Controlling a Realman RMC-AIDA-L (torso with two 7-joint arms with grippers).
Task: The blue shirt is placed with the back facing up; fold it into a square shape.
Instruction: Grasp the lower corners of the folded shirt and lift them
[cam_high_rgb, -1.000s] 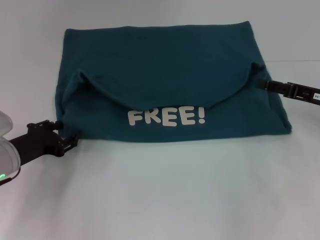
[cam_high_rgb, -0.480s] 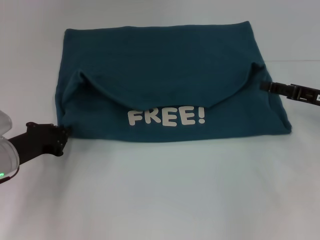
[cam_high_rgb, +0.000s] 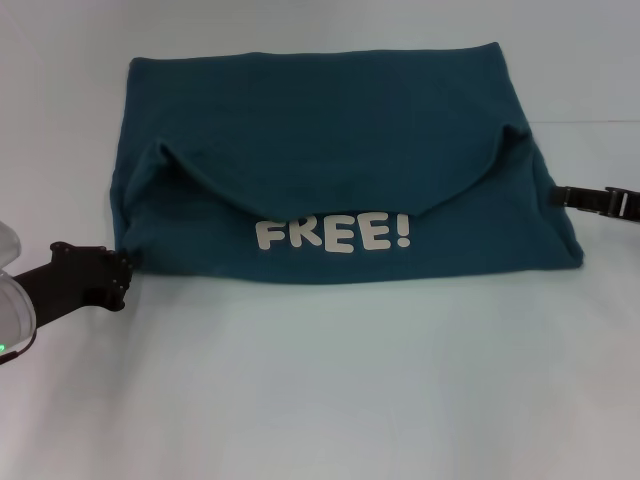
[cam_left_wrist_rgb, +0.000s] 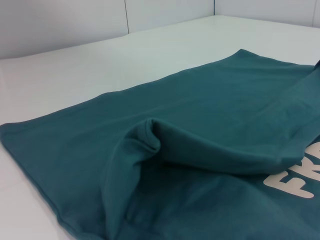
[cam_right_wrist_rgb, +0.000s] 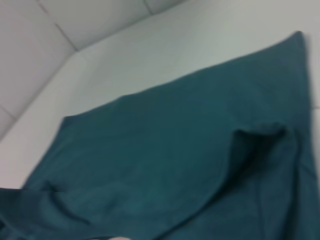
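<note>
- Left gripper (cam_high_rgb: 118, 272) sits at the shirt's (cam_high_rgb: 330, 130) near-left corner; its fingers are closed on it.
- Right gripper (cam_high_rgb: 562, 195) sits at the shirt's right edge, fingers' state unclear.
- Shirt lies on the table (cam_high_rgb: 350, 380), folded over, white lettering (cam_high_rgb: 332, 234) showing.

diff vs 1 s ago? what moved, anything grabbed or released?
Only the right pincer backed outward. The right pincer slid right from the blue shirt's right fold to just past its right edge. The left pincer stayed at the near-left corner. It has closed on the corner; no release is visible. The shirt lies unchanged, FREE! lettering showing.
</note>
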